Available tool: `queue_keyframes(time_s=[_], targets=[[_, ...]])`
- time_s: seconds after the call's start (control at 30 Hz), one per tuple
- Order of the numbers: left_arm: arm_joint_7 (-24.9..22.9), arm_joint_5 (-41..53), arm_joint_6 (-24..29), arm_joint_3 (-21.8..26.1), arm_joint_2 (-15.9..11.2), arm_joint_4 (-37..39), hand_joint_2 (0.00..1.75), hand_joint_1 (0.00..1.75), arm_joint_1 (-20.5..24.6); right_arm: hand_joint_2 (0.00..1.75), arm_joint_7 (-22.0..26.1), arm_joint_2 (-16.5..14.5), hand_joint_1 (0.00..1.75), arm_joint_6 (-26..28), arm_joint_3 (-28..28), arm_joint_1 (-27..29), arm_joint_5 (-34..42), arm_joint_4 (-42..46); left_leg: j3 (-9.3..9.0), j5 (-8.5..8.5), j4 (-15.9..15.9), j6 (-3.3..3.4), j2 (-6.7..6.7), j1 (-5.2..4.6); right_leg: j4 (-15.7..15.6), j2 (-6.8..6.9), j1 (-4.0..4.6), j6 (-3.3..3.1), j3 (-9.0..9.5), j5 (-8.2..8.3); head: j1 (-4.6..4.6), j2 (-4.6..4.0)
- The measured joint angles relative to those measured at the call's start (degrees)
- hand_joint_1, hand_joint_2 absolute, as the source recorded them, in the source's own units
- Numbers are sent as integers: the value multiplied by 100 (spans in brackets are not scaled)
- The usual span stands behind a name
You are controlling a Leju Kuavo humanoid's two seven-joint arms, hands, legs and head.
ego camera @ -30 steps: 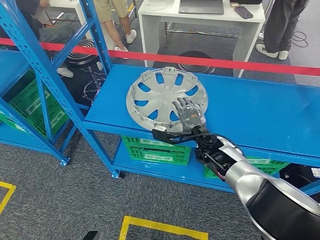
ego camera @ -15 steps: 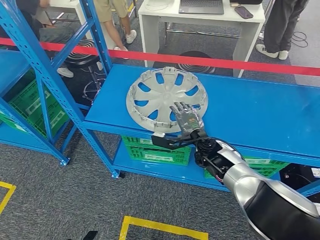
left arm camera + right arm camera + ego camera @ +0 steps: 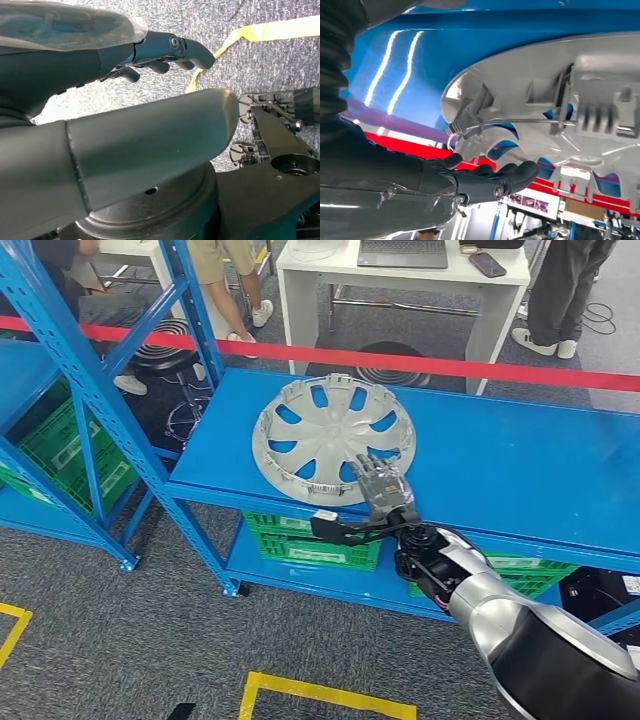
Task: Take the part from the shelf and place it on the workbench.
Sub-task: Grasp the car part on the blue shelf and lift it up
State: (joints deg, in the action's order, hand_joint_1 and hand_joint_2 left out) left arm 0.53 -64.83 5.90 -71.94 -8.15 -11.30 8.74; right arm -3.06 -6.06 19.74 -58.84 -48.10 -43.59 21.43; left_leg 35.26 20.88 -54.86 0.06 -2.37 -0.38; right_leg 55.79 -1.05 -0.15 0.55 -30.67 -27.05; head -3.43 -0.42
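Observation:
A silver hubcap (image 3: 332, 435) lies flat on the blue shelf (image 3: 513, 460), close to its front edge. My right hand (image 3: 383, 485) reaches in from below, its fingers spread over the hubcap's near rim and holding nothing. In the right wrist view the dark fingers (image 3: 486, 182) stretch out just beside the hubcap's ribbed rim (image 3: 554, 110), and I cannot tell whether they touch it. My left hand (image 3: 158, 50) hangs over the grey carpet with loosely bent fingers and nothing in it.
Green crates (image 3: 317, 540) sit on the lower shelf level. A red barrier tape (image 3: 453, 367) runs behind the shelf. Beyond it stand a white table (image 3: 400, 280) and people's legs. A second blue rack (image 3: 83, 390) stands to the left. Yellow tape (image 3: 324, 690) marks the floor.
My right hand has slid back and slightly right, from over the hubcap's spokes to its near rim. The hubcap has not moved.

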Motion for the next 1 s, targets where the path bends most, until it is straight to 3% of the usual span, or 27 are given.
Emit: queue_keyframes(time_s=[0.53,1.0], targets=[[6,35,-14,-48,0,0,0,0,8,175,201,136,0,-120,204,105,390,-144,0,0,-3,0,1,0,-1,-2,-1,0,0,0,0,0],[13,24,-48,-85,0,0,0,0,11,175,775,158,0,-560,499,79,907,-132,-9,0,-1,0,10,0,-1,-11,0,0,6,2,0,0]])
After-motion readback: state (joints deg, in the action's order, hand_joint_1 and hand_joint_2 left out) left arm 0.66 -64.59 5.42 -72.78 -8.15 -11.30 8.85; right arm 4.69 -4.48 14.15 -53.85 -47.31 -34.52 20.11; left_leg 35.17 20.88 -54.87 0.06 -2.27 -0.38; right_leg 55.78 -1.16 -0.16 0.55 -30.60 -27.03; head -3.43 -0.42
